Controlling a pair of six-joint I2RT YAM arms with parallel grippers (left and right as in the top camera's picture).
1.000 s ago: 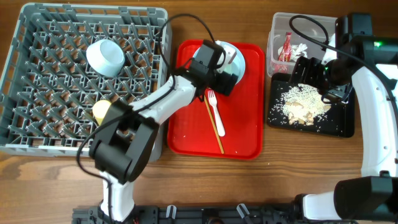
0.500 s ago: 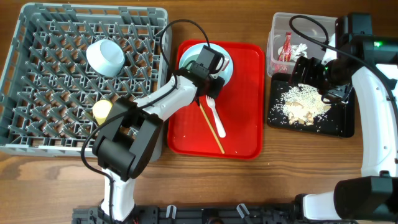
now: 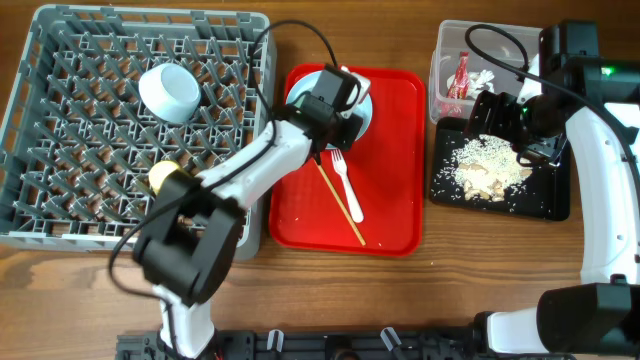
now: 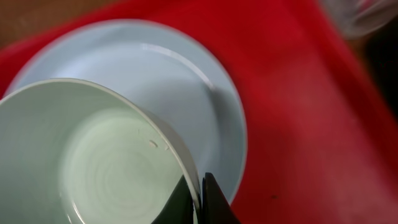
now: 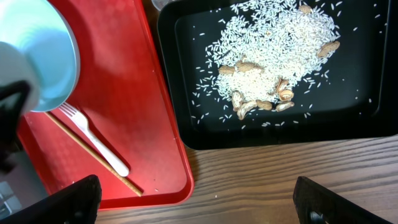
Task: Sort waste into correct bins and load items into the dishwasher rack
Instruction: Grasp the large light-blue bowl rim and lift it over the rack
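**Left arm.** The left gripper (image 4: pixel 200 199) is pinching the rim of the bowl (image 4: pixel 106 180). One finger is sitting inside the wall and the other outside it, pressed tight on the thin edge. In the wrist view the bowl's body is lying to one side of the pincer, with its mouth facing the camera. It is hanging over, or resting on, the plate (image 4: pixel 186 87); whether it is clear of the plate cannot be told.

**Position.** The plate is sitting at the far end of the red tray (image 3: pixel 390 220). The fork (image 3: pixel 346 182) and chopstick (image 3: pixel 340 205) are lying just nearer the robot. The chopstick's long axis is running diagonally from beside the plate toward the tray's near right corner.

**Governing relation.** The rack (image 3: pixel 60 180) is lying directly to the left of the held bowl, touching or just beside the tray's edge. The left arm is reaching out alongside the rack, so it is the nearer arm. In my judgement the coming move is a lift and a leftward carry over the lattice wall. The one-sided rim grip is leaving the bowl free to swing.

**Right arm.** The right gripper (image 5: pixel 199 208) is hovering with fingers spread wide and holding nothing. It is above the black tray (image 5: pixel 373 118), where the scraps (image 5: pixel 273 43) are lying. It is standing well apart from the bowl.
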